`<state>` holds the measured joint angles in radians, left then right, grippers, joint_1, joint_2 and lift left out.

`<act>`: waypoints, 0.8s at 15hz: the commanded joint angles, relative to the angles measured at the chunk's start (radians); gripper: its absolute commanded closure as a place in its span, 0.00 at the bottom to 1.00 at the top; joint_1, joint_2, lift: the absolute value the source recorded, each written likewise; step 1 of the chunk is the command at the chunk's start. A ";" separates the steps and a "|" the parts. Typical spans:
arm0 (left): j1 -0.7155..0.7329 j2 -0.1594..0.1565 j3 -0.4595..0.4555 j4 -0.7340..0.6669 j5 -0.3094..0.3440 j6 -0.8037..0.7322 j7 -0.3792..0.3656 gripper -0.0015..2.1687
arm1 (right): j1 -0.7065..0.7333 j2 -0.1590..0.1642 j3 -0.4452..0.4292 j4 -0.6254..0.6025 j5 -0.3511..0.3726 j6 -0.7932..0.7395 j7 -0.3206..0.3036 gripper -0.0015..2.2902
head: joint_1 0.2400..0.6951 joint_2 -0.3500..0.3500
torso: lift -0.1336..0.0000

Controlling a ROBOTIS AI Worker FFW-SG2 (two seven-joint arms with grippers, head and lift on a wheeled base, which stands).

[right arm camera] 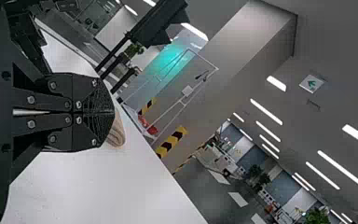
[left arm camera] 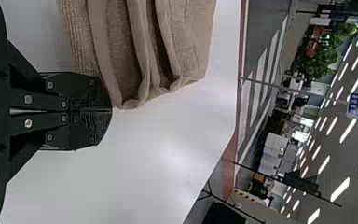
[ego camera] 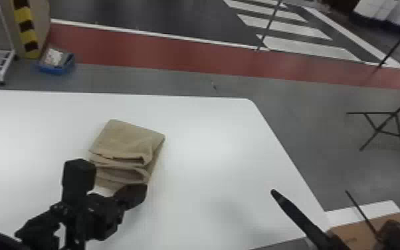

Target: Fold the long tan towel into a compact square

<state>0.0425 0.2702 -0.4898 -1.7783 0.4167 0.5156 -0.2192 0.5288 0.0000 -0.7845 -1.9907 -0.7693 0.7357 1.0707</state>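
Black L pincer fully closed, empty, tips nr tan towel; R pincer closed, empty too

A blue bin sits near a white wheeled rack.

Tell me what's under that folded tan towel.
The tan towel rests on the white table, which shows beside it; the patch directly beneath is covered and can't be seen.

Folded tan towel on white table.
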 commanded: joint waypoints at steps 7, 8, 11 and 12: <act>0.030 0.106 0.163 0.071 0.021 -0.249 0.043 0.88 | -0.006 0.001 0.044 0.016 0.015 -0.015 -0.012 0.98 | 1.00 0.00 | 0.08; 0.011 0.112 0.163 0.115 0.016 -0.286 0.047 0.88 | -0.006 0.001 0.054 0.015 0.025 -0.021 -0.015 0.98 | 1.00 0.00 | 0.08; -0.041 0.110 0.154 0.231 -0.006 -0.341 0.047 0.88 | -0.004 0.001 0.057 0.007 0.036 -0.021 -0.025 0.98 | 1.00 0.10 | 0.08; -0.046 0.107 0.152 0.258 -0.004 -0.351 0.044 0.88 | -0.004 0.001 0.056 0.007 0.036 -0.021 -0.026 0.98 | 1.00 0.12 | 0.08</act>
<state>0.0118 0.3808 -0.3333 -1.5675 0.4151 0.1823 -0.1725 0.5237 0.0000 -0.7267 -1.9818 -0.7349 0.7143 1.0464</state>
